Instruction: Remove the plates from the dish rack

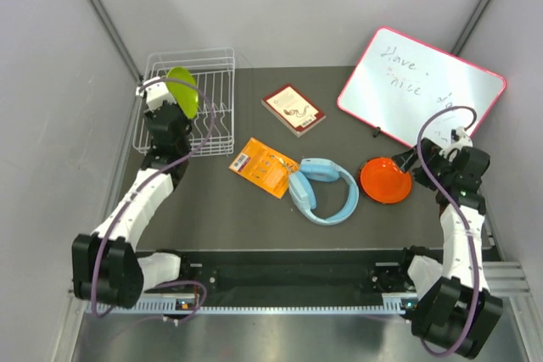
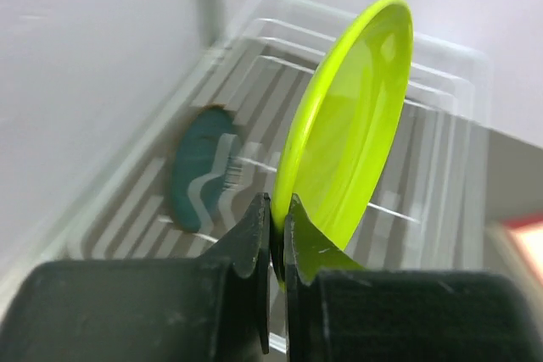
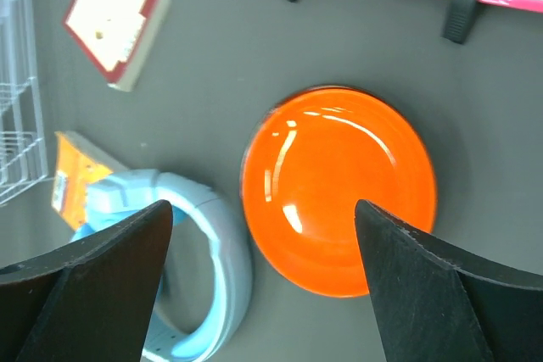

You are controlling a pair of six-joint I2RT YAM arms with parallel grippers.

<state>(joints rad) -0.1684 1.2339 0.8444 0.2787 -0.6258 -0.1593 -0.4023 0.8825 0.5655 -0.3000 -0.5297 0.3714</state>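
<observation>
Left gripper (image 2: 277, 209) has its fingers pinched on the near rim of the green plate (image 2: 348, 125), nothing but plate edge between them. That's the relation that matters: the plate stands on edge and rises up and away from the fingers, leaning a bit to the right in the wrist view, its broad face running in line with the fingers and not across them. From above it sits over the middle of the rack (image 1: 216, 61), at the far left of the tabletop (image 1: 254, 218). I can't tell if its lower edge is clear of the prongs yet, so I'd guess lifting straight along the plate's own plane is the safe way out.

The plate is lime green, glossy, shallow, with a thin rim, and looks like plastic.

Behind it, low in the rack, there's a dark teal round thing (image 2: 199, 167), probably another plate, but it's too blurry to be sure.

The left arm is clearly the one for the rack. The right gripper (image 3: 261, 209) is well apart on the other side, fingers spread wide and holding nothing, hanging over the orange plate (image 3: 339, 188), which lies flat on the tabletop.
</observation>
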